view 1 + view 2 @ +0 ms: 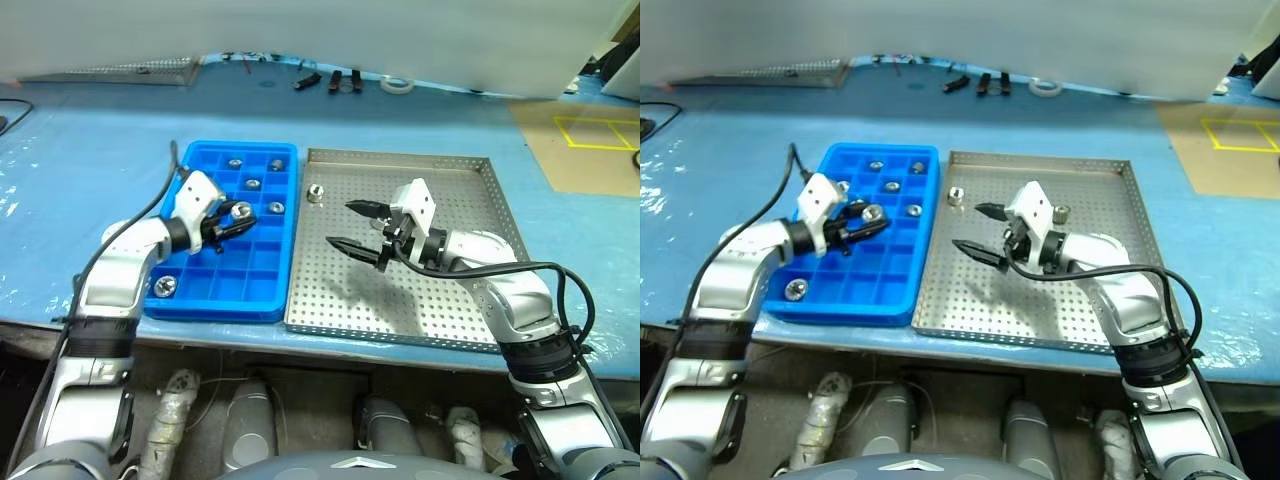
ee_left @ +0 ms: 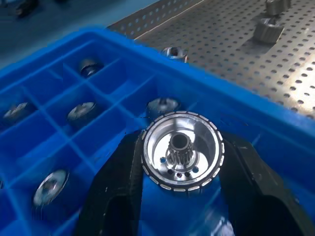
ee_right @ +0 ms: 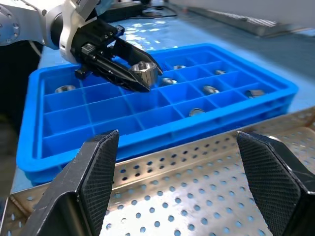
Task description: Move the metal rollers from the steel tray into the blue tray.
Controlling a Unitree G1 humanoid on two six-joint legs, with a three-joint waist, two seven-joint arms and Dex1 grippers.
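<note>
Left wrist view – roller [image 2: 180, 151] between black fingers [image 2: 120, 189], no readable writing

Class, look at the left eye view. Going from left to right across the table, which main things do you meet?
Blue tray → left gripper, holding a roller over that tray → steel tray → lone roller near its far left corner → right gripper, open above the steel tray.
</note>
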